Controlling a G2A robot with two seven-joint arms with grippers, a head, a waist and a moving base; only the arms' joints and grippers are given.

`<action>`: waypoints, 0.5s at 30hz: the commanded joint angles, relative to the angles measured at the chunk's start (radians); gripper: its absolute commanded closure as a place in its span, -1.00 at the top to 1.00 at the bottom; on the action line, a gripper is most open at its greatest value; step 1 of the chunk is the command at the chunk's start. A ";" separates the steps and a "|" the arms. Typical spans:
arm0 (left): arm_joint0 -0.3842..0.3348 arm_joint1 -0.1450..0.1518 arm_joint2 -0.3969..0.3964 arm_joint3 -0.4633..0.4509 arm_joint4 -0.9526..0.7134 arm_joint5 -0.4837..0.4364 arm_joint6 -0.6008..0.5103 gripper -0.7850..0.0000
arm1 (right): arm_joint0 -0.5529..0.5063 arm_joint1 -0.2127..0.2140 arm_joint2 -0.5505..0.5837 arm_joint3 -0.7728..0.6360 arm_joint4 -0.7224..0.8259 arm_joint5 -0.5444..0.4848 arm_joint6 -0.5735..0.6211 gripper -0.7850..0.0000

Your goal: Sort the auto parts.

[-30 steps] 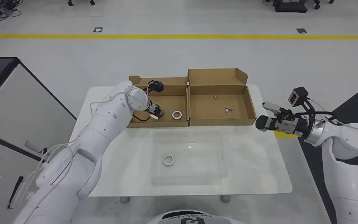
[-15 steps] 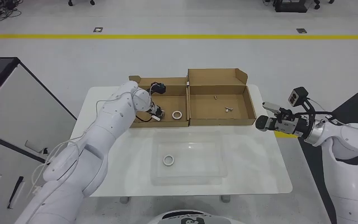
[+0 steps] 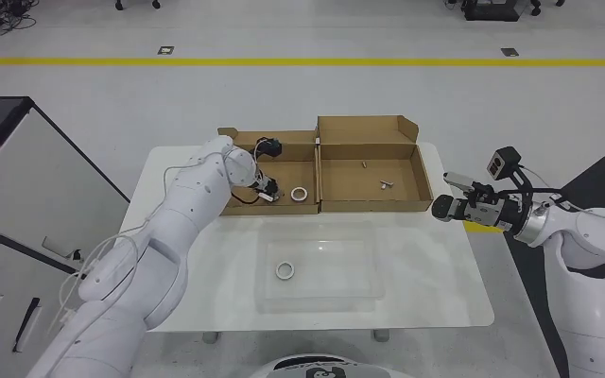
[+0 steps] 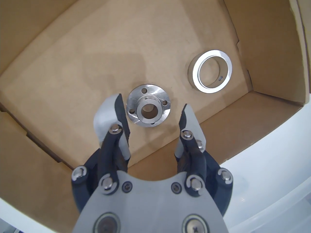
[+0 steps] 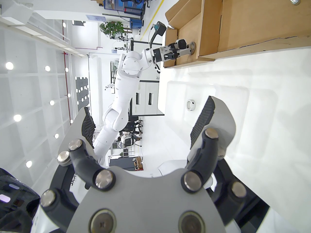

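**Left end effector** [image 4: 152, 109]: it is hanging inside the left cardboard box [image 3: 284, 170], with its fingers spread and gripping nothing.

**Flanged metal hub** [image 4: 148, 109]: it is lying flat on the box floor between the two fingers. One finger is sitting just beside the hub's rim, and the other is standing apart from it.

**Metal ring** [image 4: 210, 73]: it is resting on the same floor to the right of the hub, near the box's near right corner.

**Right cardboard box** [image 3: 369, 128]: it is standing against the left box, side by side, at the far side of the tabletop [image 3: 435, 274]. A small metal part [image 3: 385, 183] is lying on its floor, and a second small part [image 3: 365, 163] is lying a little farther back and to the left.

**Clear plastic tray** [image 3: 359, 283]: it is sitting on the near half of the tabletop, apart from both boxes. A second ring [image 3: 284, 271] is lying in its left portion.

**Right end effector** [image 5: 148, 109]: it is hovering at the right edge of the tabletop, just beside the right box's near right corner. Its fingers are released and holding nothing.
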 commanded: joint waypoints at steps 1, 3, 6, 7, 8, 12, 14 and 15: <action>-0.003 0.000 -0.007 0.004 -0.010 -0.004 0.003 1.00 | 0.000 0.000 0.000 0.000 0.000 0.000 0.000 1.00; -0.007 0.001 -0.016 0.001 -0.022 -0.007 0.012 1.00 | 0.000 0.000 0.000 0.000 0.000 0.000 0.000 1.00; -0.011 0.007 -0.037 -0.022 -0.044 -0.014 0.021 1.00 | 0.000 0.000 0.000 0.000 0.000 0.000 0.000 1.00; -0.011 0.011 -0.049 -0.032 -0.057 -0.019 0.027 1.00 | 0.000 0.000 0.000 0.000 0.000 0.000 0.000 1.00; -0.014 0.016 -0.057 -0.046 -0.056 -0.026 0.031 1.00 | 0.000 0.000 0.000 0.000 0.000 0.000 0.000 1.00; 0.003 0.047 -0.121 -0.136 -0.106 -0.091 0.058 1.00 | 0.000 0.000 0.000 0.000 0.000 0.000 0.000 1.00; 0.027 0.069 -0.161 -0.208 -0.124 -0.107 0.055 1.00 | 0.000 0.000 0.000 0.000 0.000 0.000 0.000 1.00; 0.043 0.081 -0.181 -0.259 -0.133 -0.124 0.048 1.00 | 0.000 0.000 0.000 0.000 0.000 0.000 0.000 1.00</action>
